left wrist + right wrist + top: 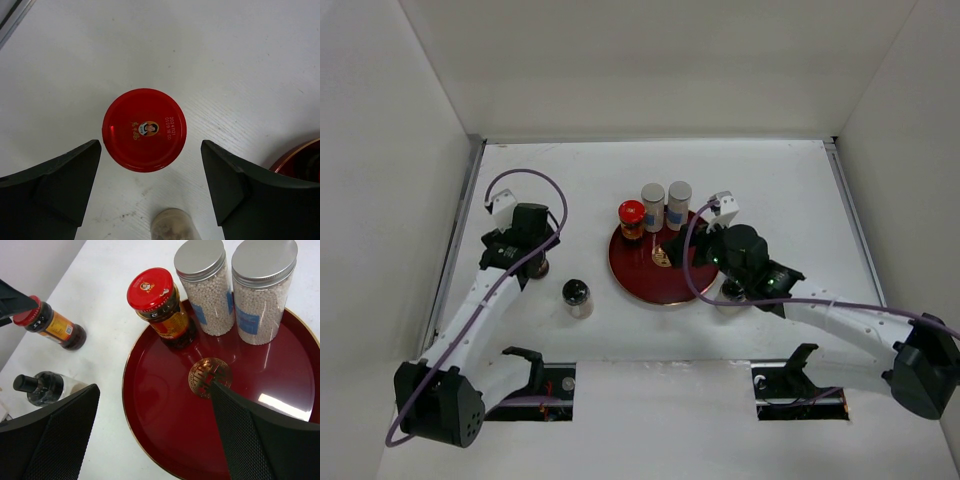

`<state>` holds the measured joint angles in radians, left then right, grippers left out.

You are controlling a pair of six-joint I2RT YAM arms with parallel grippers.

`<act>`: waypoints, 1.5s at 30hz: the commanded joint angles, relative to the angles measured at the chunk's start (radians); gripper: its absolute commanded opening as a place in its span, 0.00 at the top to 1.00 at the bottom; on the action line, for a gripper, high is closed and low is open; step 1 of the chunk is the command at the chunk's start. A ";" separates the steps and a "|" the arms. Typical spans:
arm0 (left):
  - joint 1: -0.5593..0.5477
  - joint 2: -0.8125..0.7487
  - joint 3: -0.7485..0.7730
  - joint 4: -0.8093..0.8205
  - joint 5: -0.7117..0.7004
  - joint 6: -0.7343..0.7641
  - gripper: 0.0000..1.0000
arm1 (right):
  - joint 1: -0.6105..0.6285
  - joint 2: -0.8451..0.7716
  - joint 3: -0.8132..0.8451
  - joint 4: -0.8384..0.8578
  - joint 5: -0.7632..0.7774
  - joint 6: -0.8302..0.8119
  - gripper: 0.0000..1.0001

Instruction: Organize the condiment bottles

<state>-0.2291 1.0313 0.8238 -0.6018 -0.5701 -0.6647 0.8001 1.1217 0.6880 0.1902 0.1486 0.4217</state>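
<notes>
1. Left gripper (pixel 150 150) hangs wide open and empty, directly above the red-capped jar (pixel 144 130) on the table (pixel 240 60).
2. The jar stands upright, its long axis pointing straight up at the wrist. Its cap is framed between the jaws, a touch off-centre.
3. Right gripper (pixel 155 390), also spread and holding nothing, hovers over the tray (pixel 150 435), well apart from that jar. The left arm is clearly nearer.
4. My call: a straight drop, then squeeze.

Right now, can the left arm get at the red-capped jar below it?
Probably yes. The left gripper hangs open right over the jar, with its fingers on either side of it, and nothing shows between them.
</notes>
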 commanded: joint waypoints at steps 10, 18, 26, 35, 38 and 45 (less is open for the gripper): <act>0.044 0.075 -0.055 0.123 0.026 -0.012 0.17 | 0.015 0.026 0.059 0.023 -0.006 -0.017 0.03; 0.067 0.108 -0.081 0.200 0.023 -0.015 0.29 | 0.015 0.043 0.061 0.023 -0.006 -0.017 0.03; 0.012 -0.005 -0.065 0.171 -0.022 0.011 0.54 | 0.015 0.058 0.062 0.025 -0.006 -0.017 0.03; -0.247 -0.056 0.145 0.089 -0.083 0.025 0.56 | 0.001 0.059 0.054 0.026 0.000 -0.017 0.03; -0.357 -0.018 0.185 0.106 -0.085 0.019 0.56 | -0.006 0.050 0.047 0.032 0.008 -0.012 0.04; -0.502 0.096 0.235 0.207 -0.076 0.045 0.56 | -0.022 0.040 0.038 0.041 0.014 -0.008 0.04</act>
<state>-0.7055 1.1091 0.9874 -0.5331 -0.6113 -0.6380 0.7860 1.1873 0.7044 0.1867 0.1493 0.4149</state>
